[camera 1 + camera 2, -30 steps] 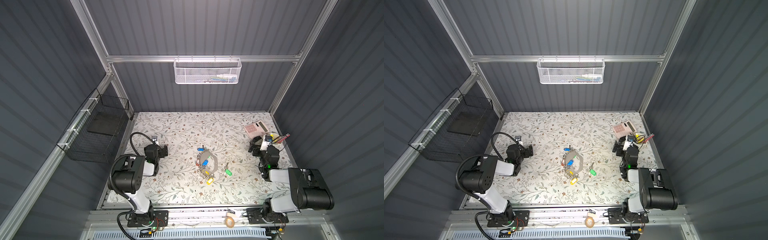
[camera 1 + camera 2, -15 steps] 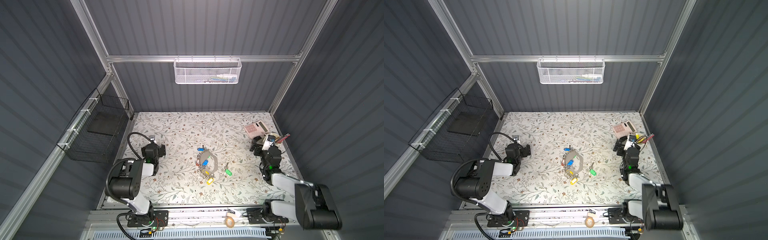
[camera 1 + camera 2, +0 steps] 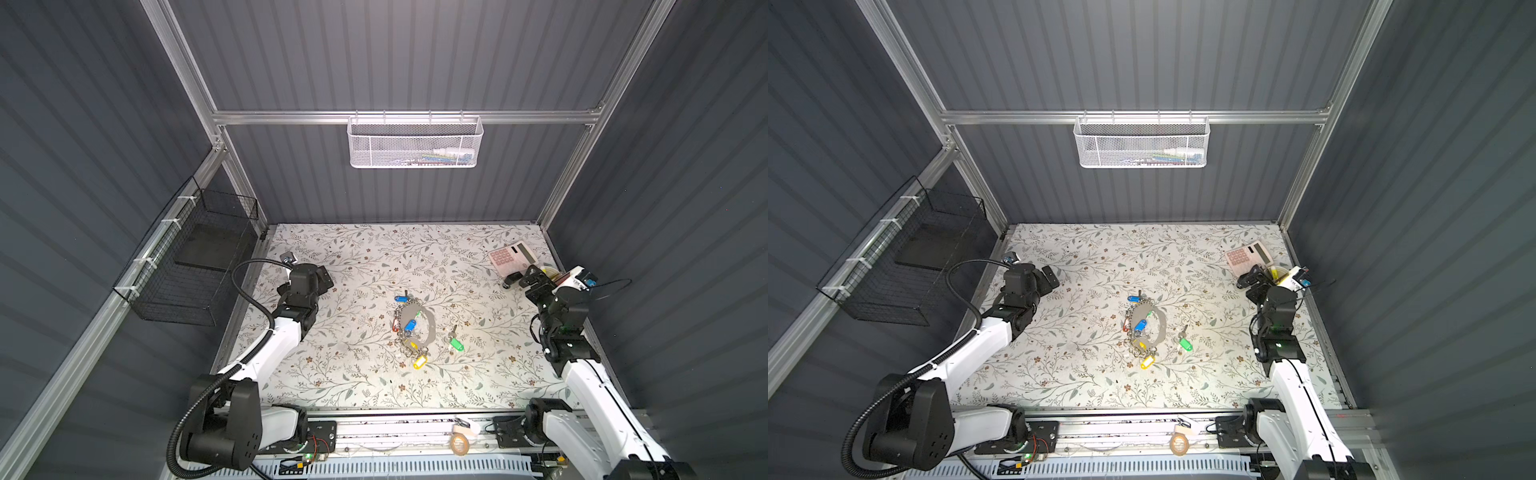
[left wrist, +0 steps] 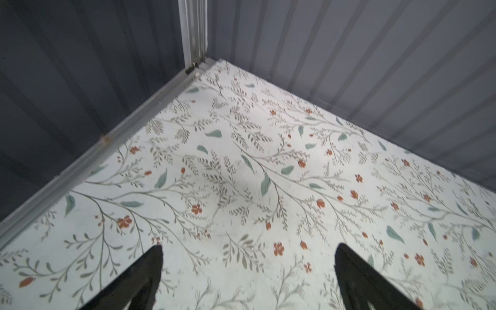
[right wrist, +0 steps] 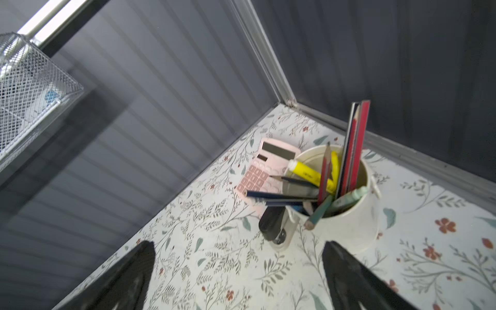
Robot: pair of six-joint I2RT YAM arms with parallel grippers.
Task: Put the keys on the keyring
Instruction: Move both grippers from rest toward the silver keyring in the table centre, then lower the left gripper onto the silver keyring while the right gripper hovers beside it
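Note:
The keys [image 3: 456,341] [image 3: 1185,343], silver with a bright green tag, lie on the flowered table just right of the keyring. The keyring [image 3: 431,326] [image 3: 1160,326] is a grey loop strung with small rings and blue, yellow and red tags, near the table's middle. My left gripper [image 3: 322,276] [image 3: 1050,277] [image 4: 248,247] stands open and empty over bare table at the left, far from both. My right gripper [image 3: 519,279] [image 3: 1250,278] [image 5: 239,243] is open and empty at the back right. Neither wrist view shows the keys or the keyring.
A pink calculator [image 3: 512,256] [image 5: 271,166], a white cup of pens [image 5: 346,214] and a small black object [image 5: 273,222] sit just ahead of the right gripper. A white mesh basket [image 3: 415,141] hangs on the back wall. A black wire basket [image 3: 199,257] hangs on the left wall.
Both arms have unfolded from their bases, and both grippers have shifted a little toward the back wall. The keys and the keyring have not moved.

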